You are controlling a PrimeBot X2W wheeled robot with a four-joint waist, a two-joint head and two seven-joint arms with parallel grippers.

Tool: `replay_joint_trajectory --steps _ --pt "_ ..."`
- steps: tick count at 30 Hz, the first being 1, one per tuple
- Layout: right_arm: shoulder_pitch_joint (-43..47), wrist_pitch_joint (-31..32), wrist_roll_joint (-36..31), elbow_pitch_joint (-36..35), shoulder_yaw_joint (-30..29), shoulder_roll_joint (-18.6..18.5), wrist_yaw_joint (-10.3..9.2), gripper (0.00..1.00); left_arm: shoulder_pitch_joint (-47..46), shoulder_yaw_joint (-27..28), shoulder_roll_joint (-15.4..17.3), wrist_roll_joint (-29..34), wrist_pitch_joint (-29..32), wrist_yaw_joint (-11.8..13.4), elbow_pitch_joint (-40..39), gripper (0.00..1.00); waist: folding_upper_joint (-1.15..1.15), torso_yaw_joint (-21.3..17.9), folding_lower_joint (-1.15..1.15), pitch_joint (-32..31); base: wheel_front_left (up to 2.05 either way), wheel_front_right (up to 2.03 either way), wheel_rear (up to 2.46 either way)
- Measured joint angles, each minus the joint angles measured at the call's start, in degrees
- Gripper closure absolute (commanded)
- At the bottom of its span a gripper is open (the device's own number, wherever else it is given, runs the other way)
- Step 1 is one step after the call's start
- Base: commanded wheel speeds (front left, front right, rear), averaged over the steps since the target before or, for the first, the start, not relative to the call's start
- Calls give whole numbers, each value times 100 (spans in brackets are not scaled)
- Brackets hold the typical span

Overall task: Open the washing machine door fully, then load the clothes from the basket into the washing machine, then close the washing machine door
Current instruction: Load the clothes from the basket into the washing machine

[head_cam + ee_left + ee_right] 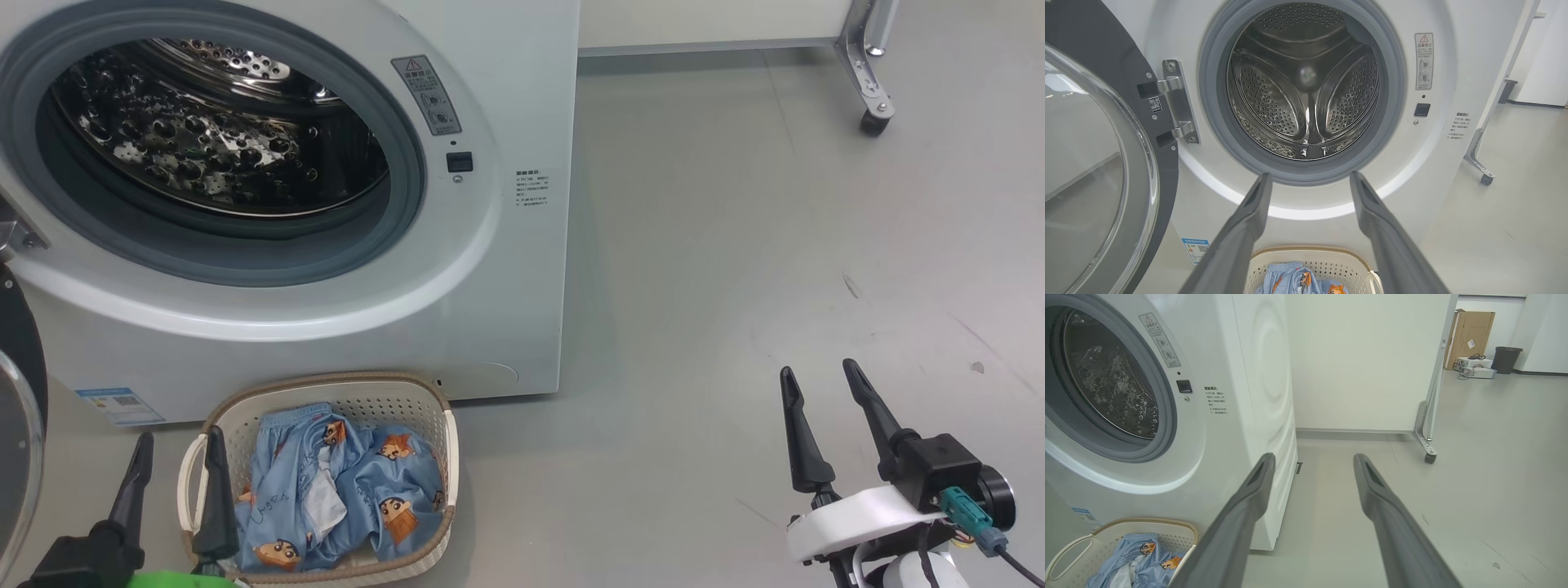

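Note:
The white washing machine stands at the left, its steel drum bare inside the grey seal. The washing machine door hangs swung out on its left hinge, black rim and glass bowl showing. On the floor before the machine sits the cream basket with the light blue cartoon-print clothes crumpled inside. My left gripper is open at the basket's left rim, one finger over the rim, nothing between its fingers. My right gripper is open over bare floor, far right of the basket.
Grey floor spreads to the right of the machine. A white panel on a metal foot with a caster stands at the back right. A cardboard box and a dark bin sit far off.

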Motion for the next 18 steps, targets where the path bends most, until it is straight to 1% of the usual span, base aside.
replay_joint_trajectory --steps 8,18 --pt "-2 0 0 -18 1 2 0 0 1 -49 0 -140 0 -20 -4 0 0 -22 0 215 0 0 0" --pt "-56 0 -24 -67 15 2 0 0 -21 -214 1 -223 0 -47 -9 0 0 -54 0 682 0 0 0"
